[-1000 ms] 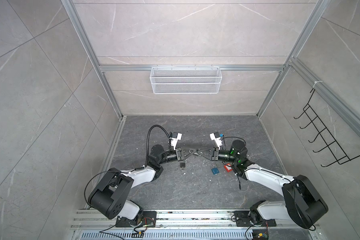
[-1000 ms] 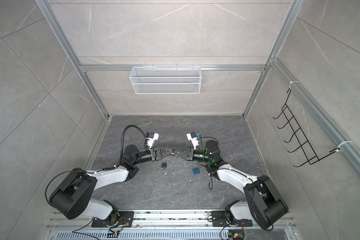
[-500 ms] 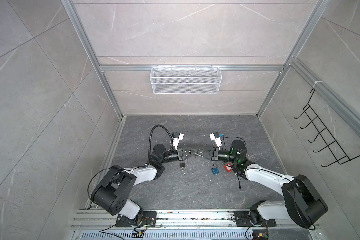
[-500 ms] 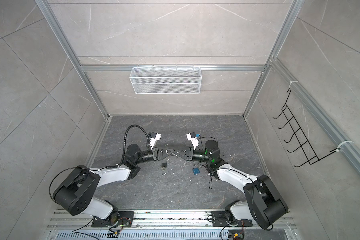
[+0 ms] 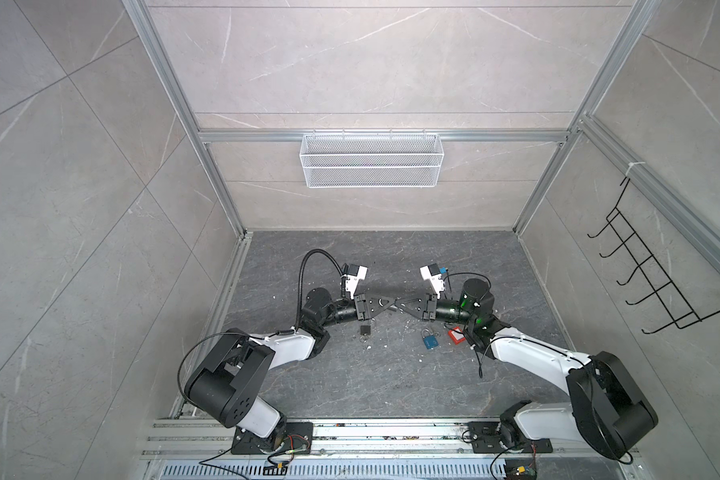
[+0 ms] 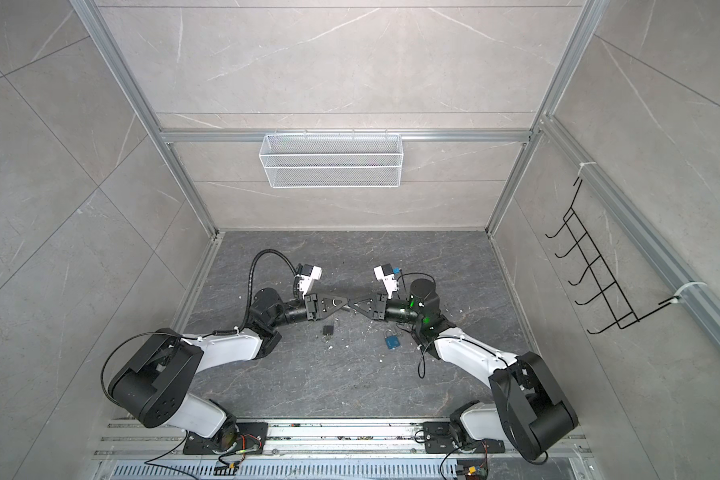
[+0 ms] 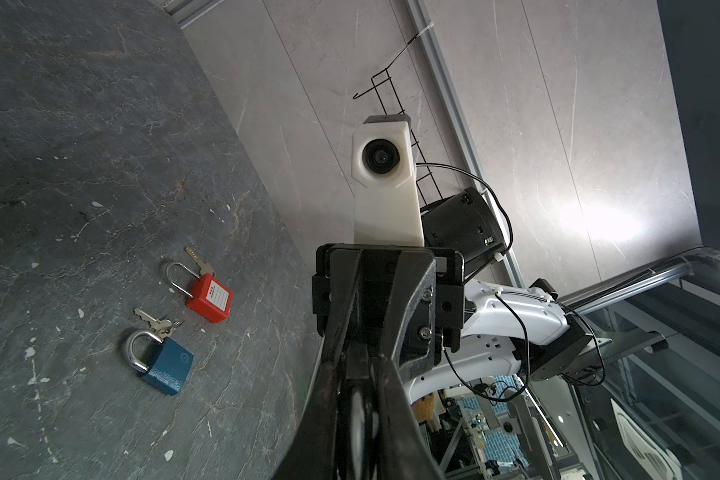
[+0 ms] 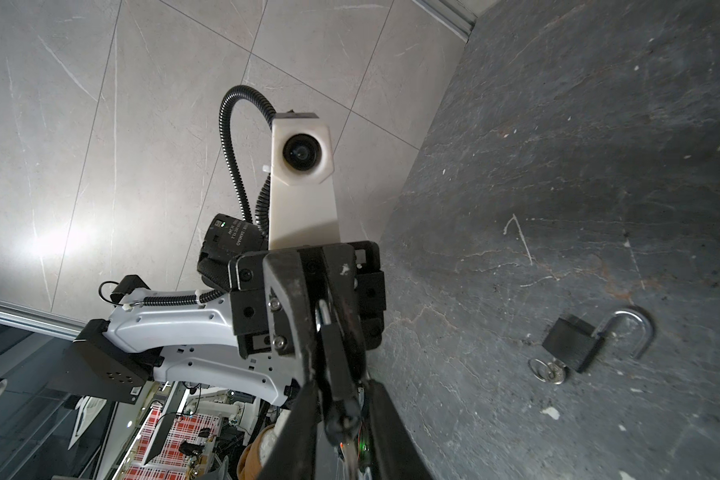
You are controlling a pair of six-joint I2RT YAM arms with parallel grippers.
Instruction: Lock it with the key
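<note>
In both top views my two grippers meet tip to tip above the middle of the floor. My left gripper [image 5: 388,302] [image 7: 356,374] is shut on a small black padlock [image 8: 335,357], whose silver shackle [image 8: 323,313] sits between its fingers. A dark-headed key [image 8: 344,415] sticks out of the lock's other end, between the fingers of my right gripper [image 5: 404,303] [image 8: 341,392]. Those fingers stand slightly apart beside the key head, with light showing past it. A silver piece hangs blurred below the key.
On the dark stone floor [image 5: 391,374] lie another black padlock [image 5: 365,330] [image 8: 574,340] with its shackle open and a key in it, a blue padlock [image 5: 430,340] [image 7: 165,365] and a red padlock [image 5: 456,336] [image 7: 209,298] with loose keys. A white wire basket [image 5: 371,160] hangs on the back wall.
My left gripper has edged toward the middle and closed further on the padlock. My right gripper's fingers have parted a little around the key. Both arms otherwise hold their places.
</note>
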